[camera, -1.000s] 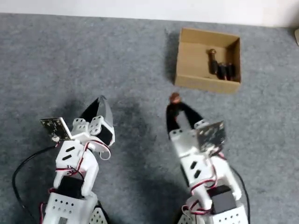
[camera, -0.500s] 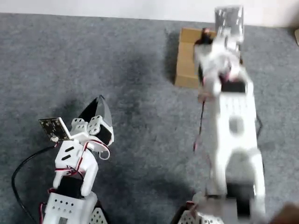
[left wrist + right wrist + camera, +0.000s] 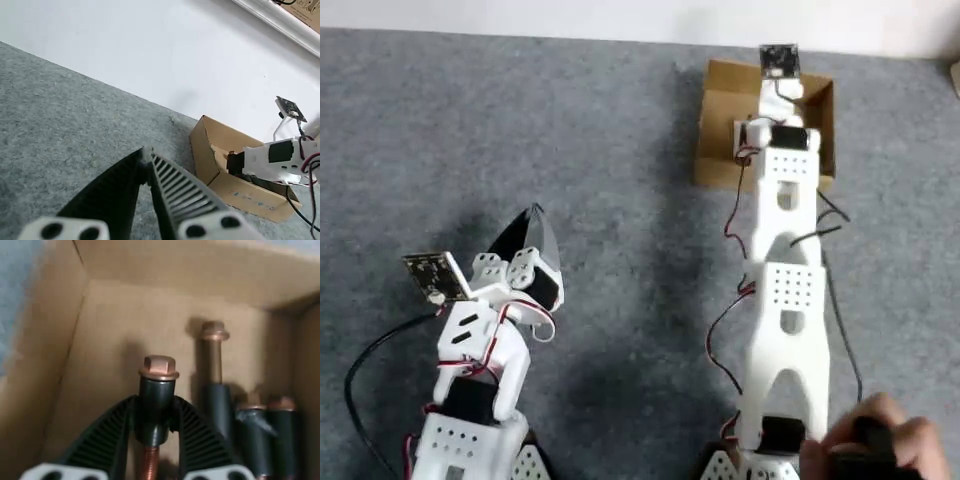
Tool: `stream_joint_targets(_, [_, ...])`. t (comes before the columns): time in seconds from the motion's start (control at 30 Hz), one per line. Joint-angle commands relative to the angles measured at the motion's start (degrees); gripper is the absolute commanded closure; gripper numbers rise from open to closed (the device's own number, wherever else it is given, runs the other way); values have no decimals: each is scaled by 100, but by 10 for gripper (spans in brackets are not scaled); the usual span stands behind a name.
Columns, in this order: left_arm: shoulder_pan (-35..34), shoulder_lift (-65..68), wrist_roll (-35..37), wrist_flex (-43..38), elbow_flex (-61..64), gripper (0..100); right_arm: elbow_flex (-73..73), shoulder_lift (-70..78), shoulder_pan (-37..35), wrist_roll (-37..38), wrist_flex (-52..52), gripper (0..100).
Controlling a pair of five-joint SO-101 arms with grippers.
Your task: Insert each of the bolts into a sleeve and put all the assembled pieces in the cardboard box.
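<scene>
My right gripper (image 3: 154, 432) is shut on an assembled piece (image 3: 156, 405), a copper bolt pushed through a black sleeve, and holds it over the floor of the cardboard box (image 3: 100, 340). Three more assembled pieces (image 3: 240, 405) lie against the box's side. In the high view the right arm (image 3: 785, 200) stretches out over the cardboard box (image 3: 720, 140) and hides what lies in it. My left gripper (image 3: 533, 228) is held well above the grey carpet with its fingers shut and nothing between them; the left wrist view looks past its tips (image 3: 146, 161) to the box (image 3: 210, 155).
Grey carpet (image 3: 520, 120) covers the table around both arms. A white wall (image 3: 150, 60) rises behind the box. A person's hand (image 3: 880, 445) holds a dark object at the front right corner, beside the right arm's base.
The right arm swung from near the middle of the table out over the cardboard box, carrying the assembled piece. A hand has come into view at the front right. The left arm kept still.
</scene>
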Motion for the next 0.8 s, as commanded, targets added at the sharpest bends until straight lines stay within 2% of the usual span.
stream_joint_targets(0.0, [-31,-40,-26,-123,92,993,-1807,444,-40,70,330,985])
stream_joint_targets(0.07, [-31,-40,-26,-123,92,993,-1675,382,-22,70,470,937])
stream_joint_targets(0.23, [-31,-40,-26,-123,92,993,-1640,163,-40,70,1015,639])
stream_joint_targets(0.3, [-31,-40,-26,-123,92,993,-1640,-31,-48,53,1288,560])
stream_joint_targets(0.53, [-22,-40,-62,-123,92,993,-1640,-1235,-66,18,2387,549])
stream_joint_targets(0.67, [-22,-40,-70,-123,84,992,-1640,-2053,-154,-246,2958,549])
stream_joint_targets(0.77, [13,-48,-448,-123,101,992,-1640,-2589,-303,-299,3459,549])
